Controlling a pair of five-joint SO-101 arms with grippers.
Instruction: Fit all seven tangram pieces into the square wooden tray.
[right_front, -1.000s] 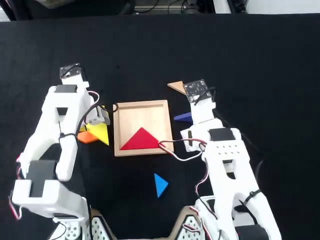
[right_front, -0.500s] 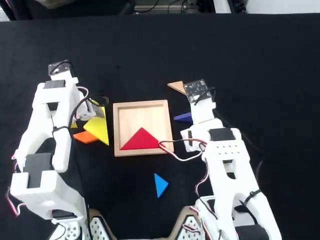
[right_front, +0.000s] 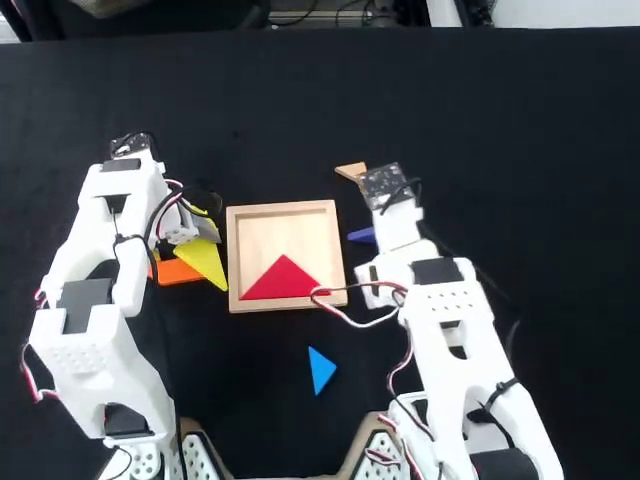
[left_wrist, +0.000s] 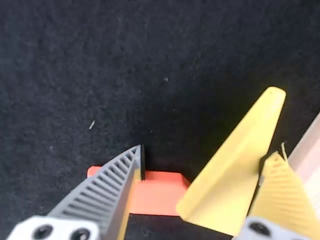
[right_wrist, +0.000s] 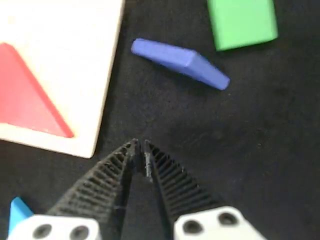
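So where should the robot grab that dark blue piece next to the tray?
Probably across its two long edges, near the middle, coming straight down from above. The dark blue piece is long, narrow and seems to lie flat, apart from the tray and green piece. The right pincer, now shut, must open first.

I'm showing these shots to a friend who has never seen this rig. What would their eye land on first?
Probably the square wooden tray mid-table, holding only a red triangle against its lower edge in the high view. Then the yellow triangle, tipped up between the open fingers of the left gripper beside the tray, an orange piece lying next to it.
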